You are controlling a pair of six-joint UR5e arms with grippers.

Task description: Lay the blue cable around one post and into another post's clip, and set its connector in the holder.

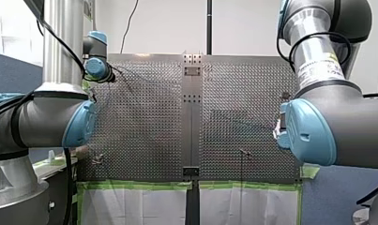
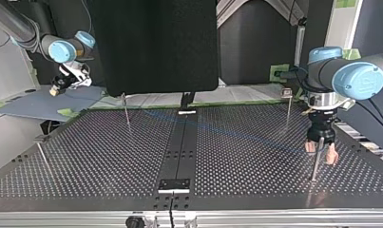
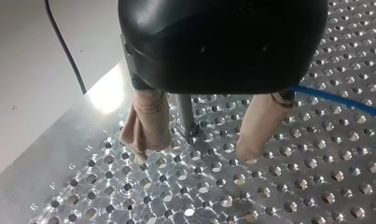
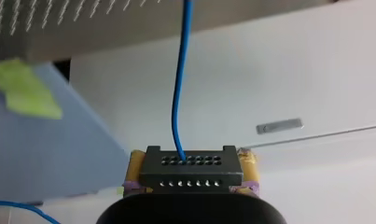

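Pinching connector (image 4: pixel 190 171) in right gripper (image 4: pixel 191 163) far from the post (image 3: pixel 185 114), you're straddling it with left gripper (image 3: pixel 194 155) open; blue cable (image 4: pixel 178 93) looking unrouted.

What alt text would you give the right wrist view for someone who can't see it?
My right gripper clamps a black connector between its yellow pads. A blue cable leaves one of the connector's holes and runs ahead toward the perforated table. A piece of green tape sits on a blue surface off to one side.
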